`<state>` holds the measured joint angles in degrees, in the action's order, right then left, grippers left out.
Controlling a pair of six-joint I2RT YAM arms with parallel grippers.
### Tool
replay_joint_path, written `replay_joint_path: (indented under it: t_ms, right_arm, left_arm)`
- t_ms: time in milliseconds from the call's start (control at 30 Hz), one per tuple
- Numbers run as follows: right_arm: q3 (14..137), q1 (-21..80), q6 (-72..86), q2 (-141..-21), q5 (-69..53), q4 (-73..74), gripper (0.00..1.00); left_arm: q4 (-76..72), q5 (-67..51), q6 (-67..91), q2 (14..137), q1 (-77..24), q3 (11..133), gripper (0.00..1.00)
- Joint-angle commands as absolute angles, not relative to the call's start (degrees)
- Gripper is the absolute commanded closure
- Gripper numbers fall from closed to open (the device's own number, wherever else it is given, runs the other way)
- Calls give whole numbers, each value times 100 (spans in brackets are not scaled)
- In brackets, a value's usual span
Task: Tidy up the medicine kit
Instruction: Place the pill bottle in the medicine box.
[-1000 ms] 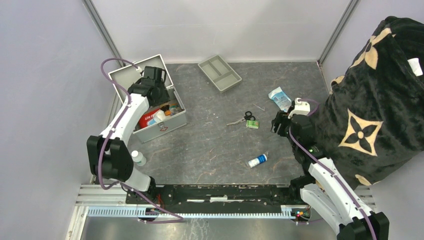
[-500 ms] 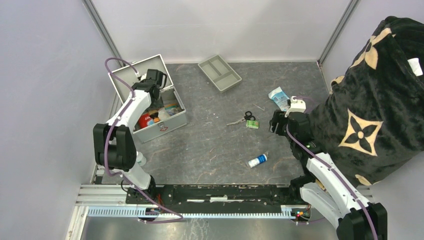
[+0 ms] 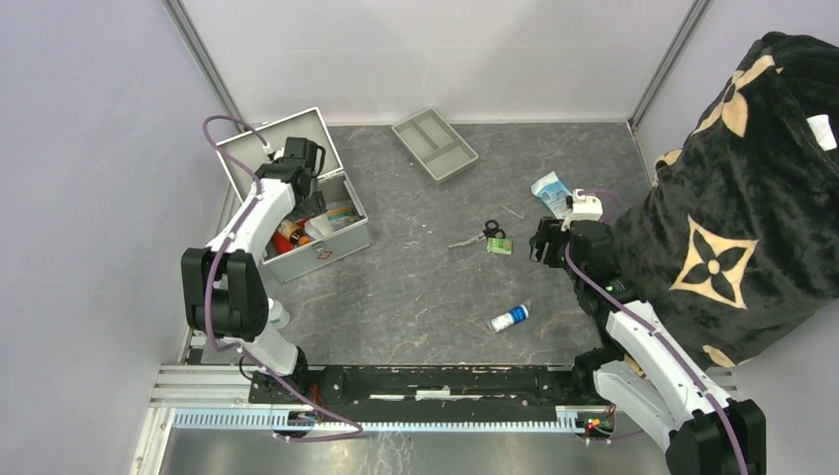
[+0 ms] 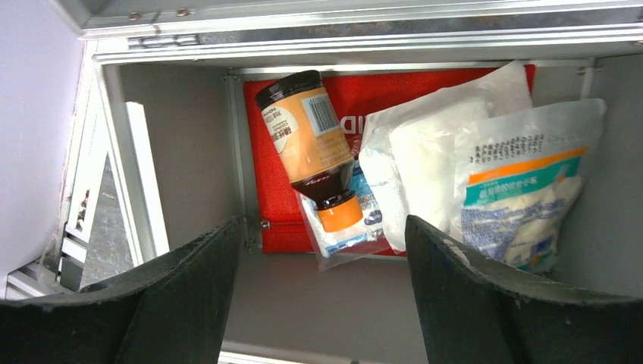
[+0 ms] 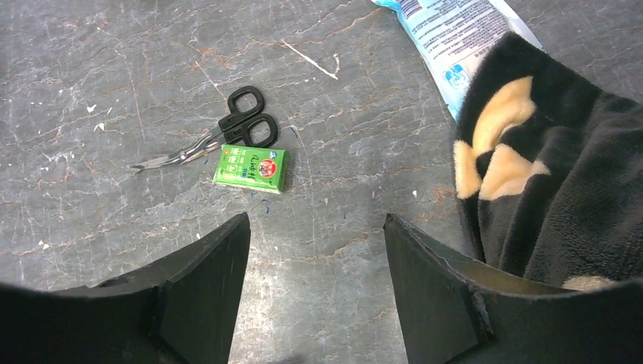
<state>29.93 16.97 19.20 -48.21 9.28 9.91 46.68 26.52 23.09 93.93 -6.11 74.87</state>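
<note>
Upper left of the overhead view: the medicine kit (image 3: 322, 245) stands open on the table, its lid tilted back toward the corner. The left gripper (image 4: 322, 224) hangs inside the opening with its jaws apart and nothing between them. Below it, in the wrist view, a brown bottle (image 4: 307, 140) with an orange cap lies on its side across a red pouch (image 4: 371, 95). White packets (image 4: 425, 152) and a printed sachet (image 4: 523, 189) fill the right of the case.

Centre right, well apart from the kit, the right gripper (image 5: 317, 220) hovers over the table, jaws likewise apart and empty. Ahead of it lie scissors (image 5: 227, 136) just beside a green box (image 5: 251, 168). A dark blanket (image 5: 546, 174) crowds its right finger.

Hazards, as judged:
- The bottle rests unsupported on soft packets and may roll.
- The left fingers sit close to the case walls, so a careless lift could catch the rim or lid.
- Closing on the green box may drag the scissors along.
- The blanket may snag the right finger.
</note>
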Motion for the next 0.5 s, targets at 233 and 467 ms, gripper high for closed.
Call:
replay_joint_path:
  t_ms: [233, 467]
  right_arm:
    - [3087, 1685, 2087, -4901, 488, 511, 28]
    - [2979, 1681, 2180, -4959, 417, 408, 28]
  left_arm:
    - [5272, 2965, 3479, 7262, -589, 7196, 4]
    - [6292, 3094, 4339, 6609, -592, 7040, 0]
